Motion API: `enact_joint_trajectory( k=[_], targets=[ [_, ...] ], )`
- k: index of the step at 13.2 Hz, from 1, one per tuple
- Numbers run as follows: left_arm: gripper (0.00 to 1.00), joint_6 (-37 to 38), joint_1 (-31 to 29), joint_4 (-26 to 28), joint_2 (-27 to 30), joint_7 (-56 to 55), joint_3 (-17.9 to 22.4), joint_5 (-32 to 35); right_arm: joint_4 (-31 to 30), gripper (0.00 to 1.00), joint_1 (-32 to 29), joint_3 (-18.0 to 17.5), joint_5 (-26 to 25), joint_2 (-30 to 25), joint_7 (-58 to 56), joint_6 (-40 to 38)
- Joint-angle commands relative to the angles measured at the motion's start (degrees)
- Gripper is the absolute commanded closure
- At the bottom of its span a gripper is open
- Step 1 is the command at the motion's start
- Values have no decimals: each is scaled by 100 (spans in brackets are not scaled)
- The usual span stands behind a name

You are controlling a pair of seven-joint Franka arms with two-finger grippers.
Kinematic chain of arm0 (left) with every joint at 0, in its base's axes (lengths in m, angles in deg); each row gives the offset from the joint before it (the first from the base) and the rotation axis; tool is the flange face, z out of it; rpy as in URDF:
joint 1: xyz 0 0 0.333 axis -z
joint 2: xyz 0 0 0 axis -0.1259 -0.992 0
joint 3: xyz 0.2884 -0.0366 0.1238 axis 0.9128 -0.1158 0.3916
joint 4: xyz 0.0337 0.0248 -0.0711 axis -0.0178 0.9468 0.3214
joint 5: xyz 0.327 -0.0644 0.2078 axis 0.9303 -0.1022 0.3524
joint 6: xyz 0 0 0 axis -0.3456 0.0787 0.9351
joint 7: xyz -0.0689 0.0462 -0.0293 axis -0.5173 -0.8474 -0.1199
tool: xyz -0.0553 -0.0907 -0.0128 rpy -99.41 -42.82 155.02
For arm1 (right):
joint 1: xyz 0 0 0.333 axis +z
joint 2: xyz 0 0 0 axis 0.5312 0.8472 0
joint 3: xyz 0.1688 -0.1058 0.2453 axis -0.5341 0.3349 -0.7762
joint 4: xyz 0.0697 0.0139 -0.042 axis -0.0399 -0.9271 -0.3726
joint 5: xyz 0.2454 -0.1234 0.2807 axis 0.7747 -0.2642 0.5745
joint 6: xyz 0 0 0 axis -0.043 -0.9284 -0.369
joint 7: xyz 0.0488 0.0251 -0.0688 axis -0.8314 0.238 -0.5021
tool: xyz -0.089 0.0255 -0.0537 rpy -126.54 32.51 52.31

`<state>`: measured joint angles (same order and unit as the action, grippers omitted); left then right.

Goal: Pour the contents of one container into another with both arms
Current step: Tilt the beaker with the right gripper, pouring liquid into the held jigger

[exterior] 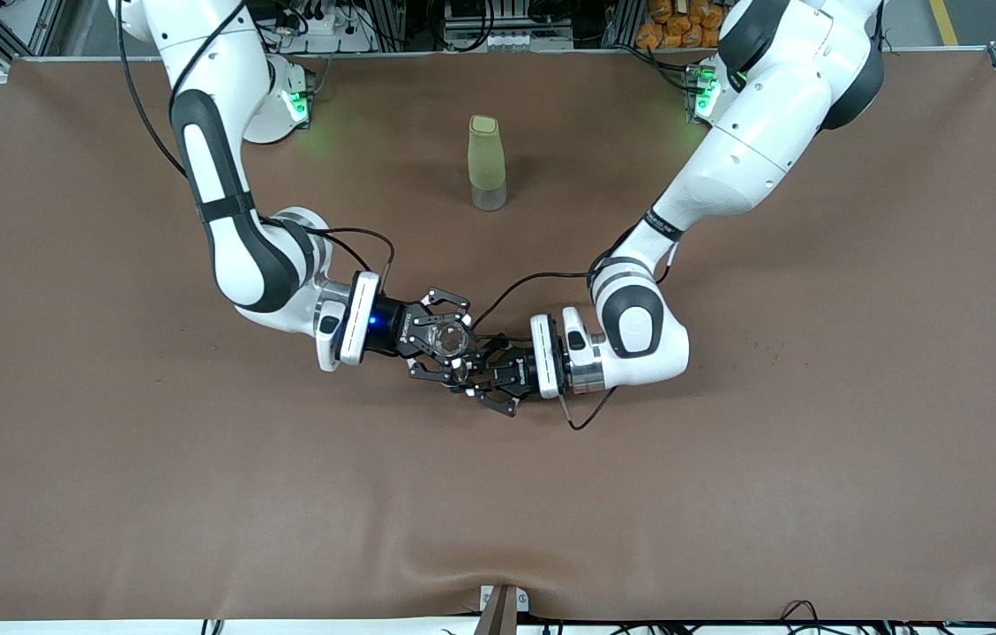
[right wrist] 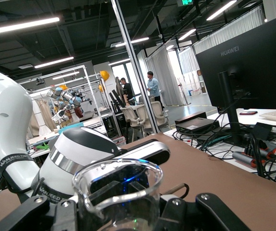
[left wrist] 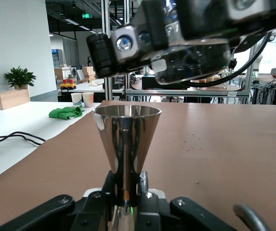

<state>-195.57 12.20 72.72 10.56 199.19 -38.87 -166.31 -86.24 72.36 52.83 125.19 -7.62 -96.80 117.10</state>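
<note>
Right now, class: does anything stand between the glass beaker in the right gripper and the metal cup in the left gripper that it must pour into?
Nothing visible does. The right gripper holds the glass beaker directly over the metal cup, which the left gripper holds; the cup's mouth is uncovered.

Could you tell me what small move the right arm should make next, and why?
Probably tilt further: the right gripper holds the glass beaker above the metal jigger in the left gripper, with the beaker's lip over the jigger's open mouth, and no pouring stream visible.
</note>
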Motion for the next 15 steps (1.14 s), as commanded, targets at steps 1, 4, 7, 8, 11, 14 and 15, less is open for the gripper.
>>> enact_joint_trajectory(
  k=[1, 4, 7, 8, 11, 14, 15],
  targets=[
    [100, -89, 96, -69, 4, 41, 66, -183, -282, 100, -2, -105, 165, -315, -11, 0],
    [100, -89, 87, -69, 4, 41, 58, -192, -343, 100, -2, -105, 165, -324, -19, 0],
    [100, -89, 87, -69, 4, 14, 58, -227, -344, 100, -20, -105, 165, -324, -2, 0],
    [100, -89, 87, -69, 4, 14, 58, -227, -344, 100, -28, -105, 165, -324, 103, 0],
    [100, -89, 87, -69, 4, 14, 58, -236, -344, 100, -29, -105, 165, -333, 664, 0],
    [100, -89, 79, -69, -4, 5, 58, -236, -344, 100, -29, -113, 165, -333, 1209, 0],
    [100, -89, 79, -69, -4, -12, 58, -236, -344, 100, -20, -113, 165, -333, 1429, 0]
  ],
)
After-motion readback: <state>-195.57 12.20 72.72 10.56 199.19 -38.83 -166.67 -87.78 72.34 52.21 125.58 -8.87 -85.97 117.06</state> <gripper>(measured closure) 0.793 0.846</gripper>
